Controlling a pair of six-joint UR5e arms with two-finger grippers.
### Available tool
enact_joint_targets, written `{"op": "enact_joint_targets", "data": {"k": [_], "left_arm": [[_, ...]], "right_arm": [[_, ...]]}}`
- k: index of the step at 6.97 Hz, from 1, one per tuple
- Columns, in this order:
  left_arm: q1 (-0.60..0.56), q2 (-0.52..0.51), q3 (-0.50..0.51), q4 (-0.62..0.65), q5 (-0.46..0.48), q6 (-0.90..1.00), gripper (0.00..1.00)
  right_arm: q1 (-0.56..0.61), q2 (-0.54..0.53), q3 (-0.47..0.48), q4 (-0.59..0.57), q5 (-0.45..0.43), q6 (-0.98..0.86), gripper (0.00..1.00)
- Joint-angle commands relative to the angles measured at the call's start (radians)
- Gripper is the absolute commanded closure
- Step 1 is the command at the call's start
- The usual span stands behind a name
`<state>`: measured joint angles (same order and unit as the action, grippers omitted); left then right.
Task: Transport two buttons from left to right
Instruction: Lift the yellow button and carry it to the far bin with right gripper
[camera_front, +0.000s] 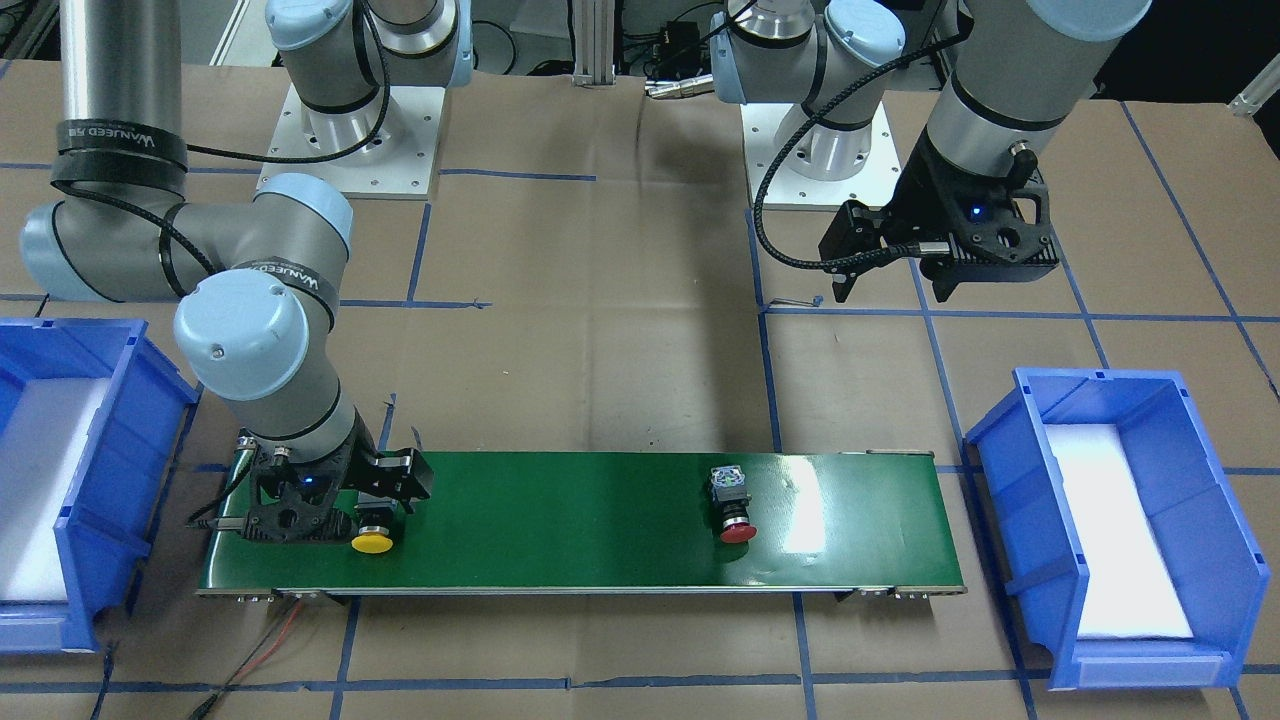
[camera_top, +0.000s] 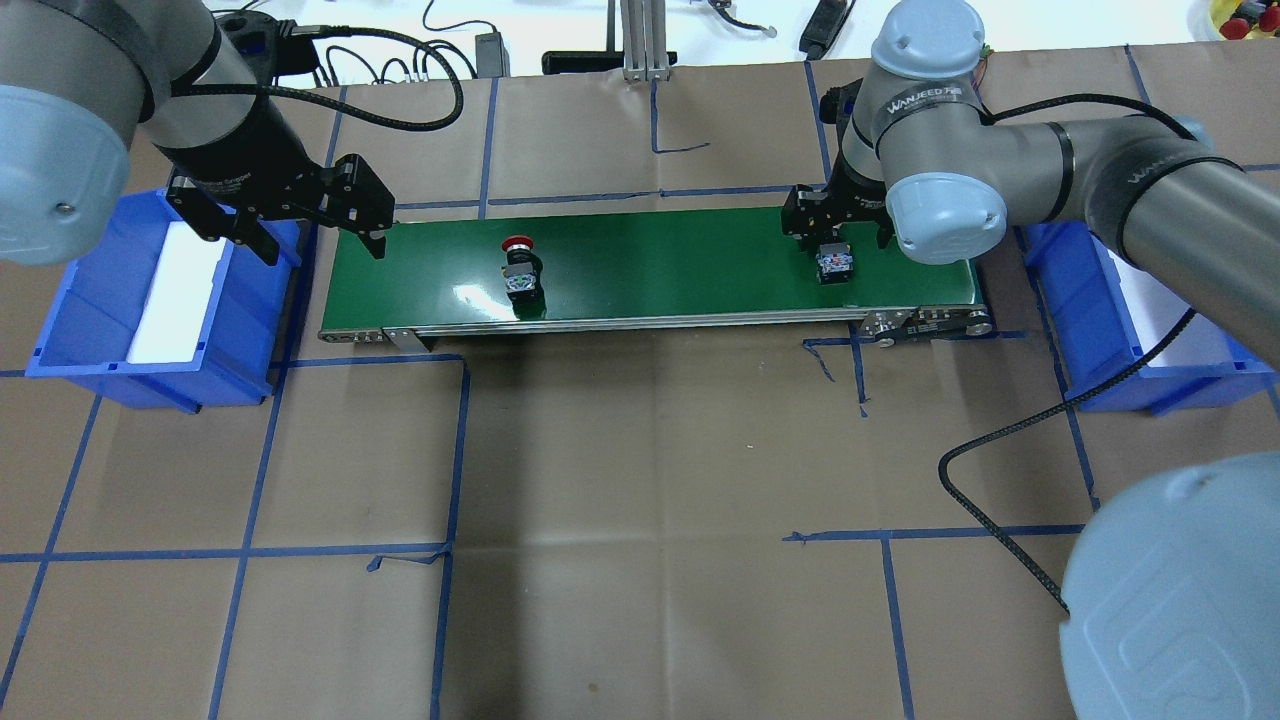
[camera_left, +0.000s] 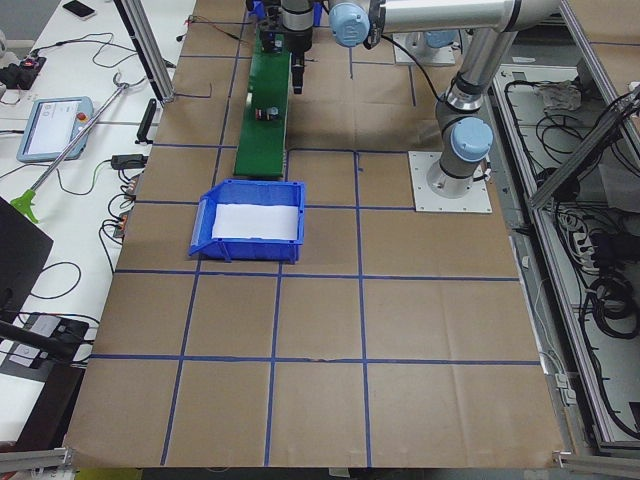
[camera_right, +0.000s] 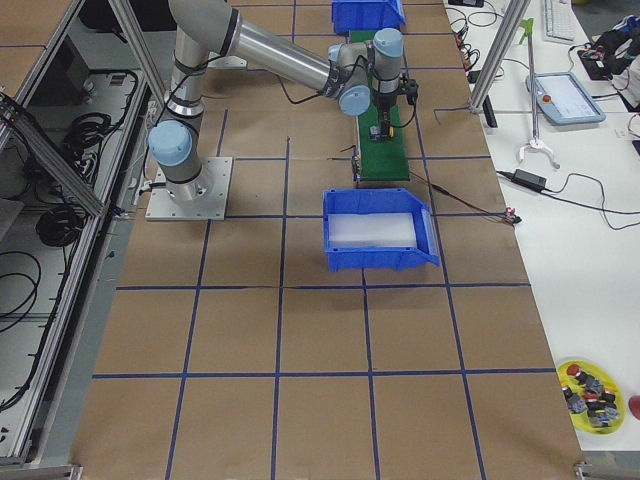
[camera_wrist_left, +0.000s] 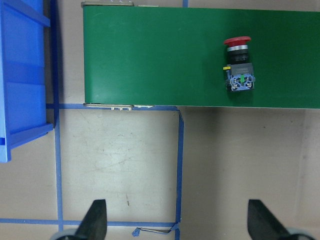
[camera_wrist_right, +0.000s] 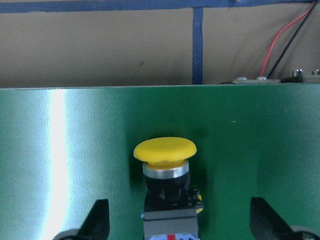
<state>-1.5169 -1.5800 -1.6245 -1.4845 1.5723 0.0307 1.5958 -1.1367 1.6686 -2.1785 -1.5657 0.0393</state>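
Note:
The yellow-capped button (camera_wrist_right: 165, 152) lies on its side on the green conveyor belt (camera_front: 580, 520), at the belt's end on the robot's right. My right gripper (camera_front: 375, 512) is open and low over it, one finger on each side, not clamping it; the right wrist view shows both fingers (camera_wrist_right: 97, 220) wide apart. The red-capped button (camera_front: 735, 512) lies on the belt nearer the robot's left end; it also shows in the left wrist view (camera_wrist_left: 239, 65). My left gripper (camera_top: 323, 248) is open and empty, raised above the table on my side of the belt, near its left end.
A blue bin (camera_top: 240, 330) with a white liner stands off the belt's left end, and another blue bin (camera_top: 1060, 290) off the right end. Blue tape lines cross the brown paper table cover. Red and black wires (camera_front: 265, 650) run from the belt's right-hand end.

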Motion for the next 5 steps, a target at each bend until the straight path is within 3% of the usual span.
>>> {"op": "enact_joint_targets", "data": {"k": [1, 2, 4, 5], "left_arm": [[0.0, 0.0, -0.001, 0.003, 0.0, 0.0, 0.0], [0.001, 0.0, 0.0, 0.006, -0.002, 0.0, 0.0], [0.0, 0.0, 0.0, 0.006, -0.003, -0.002, 0.0], [0.0, 0.0, 0.0, 0.006, -0.003, -0.002, 0.0]], "right_arm": [[-0.022, 0.011, -0.007, 0.017, -0.005, -0.004, 0.54], [-0.036, 0.009, -0.004, 0.052, -0.005, -0.009, 0.87], [-0.068, -0.02, -0.006, 0.082, -0.013, -0.055, 0.91], [-0.121, -0.097, -0.007, 0.135, -0.01, -0.07, 0.91]]}}
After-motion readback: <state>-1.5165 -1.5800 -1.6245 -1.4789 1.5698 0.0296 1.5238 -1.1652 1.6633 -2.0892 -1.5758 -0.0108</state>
